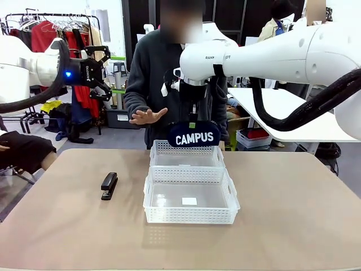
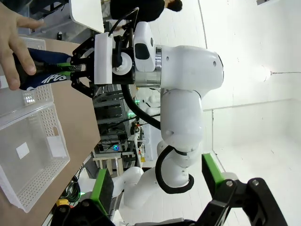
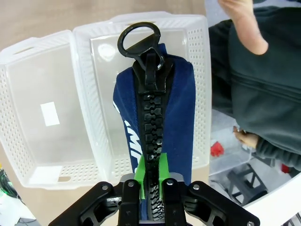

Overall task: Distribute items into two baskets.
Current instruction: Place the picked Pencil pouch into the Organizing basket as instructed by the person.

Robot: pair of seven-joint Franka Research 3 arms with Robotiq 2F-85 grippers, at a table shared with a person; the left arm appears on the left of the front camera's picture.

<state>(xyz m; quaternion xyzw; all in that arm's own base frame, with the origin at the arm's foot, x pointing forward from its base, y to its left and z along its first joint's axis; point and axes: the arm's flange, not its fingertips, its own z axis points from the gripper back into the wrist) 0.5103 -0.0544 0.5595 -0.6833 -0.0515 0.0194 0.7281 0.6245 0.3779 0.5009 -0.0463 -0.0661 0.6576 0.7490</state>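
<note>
Navy pouch (image 1: pixel 193 137) hangs pinched at its zipper in the right gripper (image 1: pixel 192 124), over the far basket (image 1: pixel 163 149) by the far edge of the table (image 1: pixel 293 214). The left gripper (image 1: pixel 106 72) is spread, empty, aloft; the stapler (image 1: pixel 109 186) lies left of the near basket (image 1: pixel 189 215). Next, likely: lower, release.

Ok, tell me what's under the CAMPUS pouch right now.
The far basket sits below the pouch, which hangs from the shut right gripper. Its lattice walls and some bare floor show; the strip of floor beneath the pouch is covered.
</note>
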